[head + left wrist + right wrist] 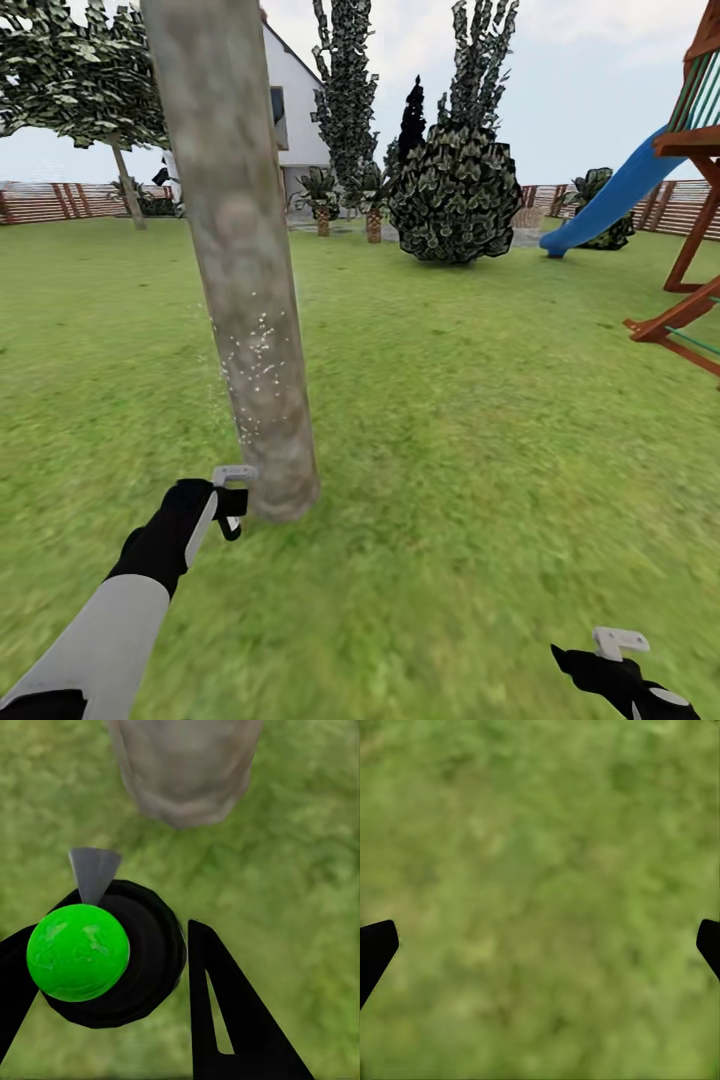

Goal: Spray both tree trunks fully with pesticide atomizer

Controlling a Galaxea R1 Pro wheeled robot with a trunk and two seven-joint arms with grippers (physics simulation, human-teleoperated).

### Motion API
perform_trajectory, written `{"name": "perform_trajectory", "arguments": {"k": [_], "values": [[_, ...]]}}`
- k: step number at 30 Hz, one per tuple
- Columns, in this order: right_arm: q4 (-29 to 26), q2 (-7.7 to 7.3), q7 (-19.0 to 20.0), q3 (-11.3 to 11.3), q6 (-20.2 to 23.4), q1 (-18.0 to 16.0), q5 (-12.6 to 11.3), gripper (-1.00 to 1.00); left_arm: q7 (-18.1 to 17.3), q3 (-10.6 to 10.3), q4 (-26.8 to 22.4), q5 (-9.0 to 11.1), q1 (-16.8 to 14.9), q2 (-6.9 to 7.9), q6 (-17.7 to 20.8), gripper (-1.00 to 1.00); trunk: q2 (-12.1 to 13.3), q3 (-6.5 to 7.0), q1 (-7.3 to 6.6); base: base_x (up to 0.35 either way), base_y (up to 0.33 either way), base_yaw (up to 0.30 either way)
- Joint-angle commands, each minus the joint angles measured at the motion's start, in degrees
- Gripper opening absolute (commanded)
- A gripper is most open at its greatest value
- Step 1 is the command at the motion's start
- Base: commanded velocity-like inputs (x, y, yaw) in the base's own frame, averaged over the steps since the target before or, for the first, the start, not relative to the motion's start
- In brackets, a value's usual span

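Note:
A thick, leaning grey-brown tree trunk (250,300) rises out of the grass close in front of me, with its base (184,765) showing in the left wrist view too. Pesticide (255,362) dots its lower part as fine white specks. My left gripper (232,492) is just left of the trunk's foot, shut on the pesticide atomizer (105,952), a dark round body with a bright green ball and a grey nozzle aimed at the trunk. My right gripper (620,655) hangs low at the right over bare grass, its fingertips (375,945) wide apart and open.
A wooden play set (690,300) with a blue slide (610,200) stands at the right. A big dark bush (455,195), small palms (322,195), a white house (295,110) and the slat fence (60,200) lie farther back. Lawn stretches between.

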Motion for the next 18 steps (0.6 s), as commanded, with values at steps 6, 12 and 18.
{"name": "perform_trajectory", "arguments": {"k": [6,12,18], "values": [[-0.03,0.05,0.48,-0.47,0.04,-0.06,0.42,1.0,-0.11,0.01,0.0,-0.34,-0.03,-0.35,0.28,-1.0,-0.02,-0.05,-0.01,0.098,-0.19,0.007],[0.06,0.1,0.48,-0.47,0.04,-0.06,0.44,1.0,-0.09,0.01,0.0,-0.42,-0.03,-0.47,0.2,-1.0,-0.02,-0.05,-0.01,0.051,-0.265,0.003],[0.14,0.22,0.48,-0.47,-2.66,-0.06,0.5,1.0,-0.09,0.01,0.03,-0.42,-0.03,-0.47,0.2,-1.0,-0.02,-0.05,-0.01,0.0,-0.272,0.236]]}}
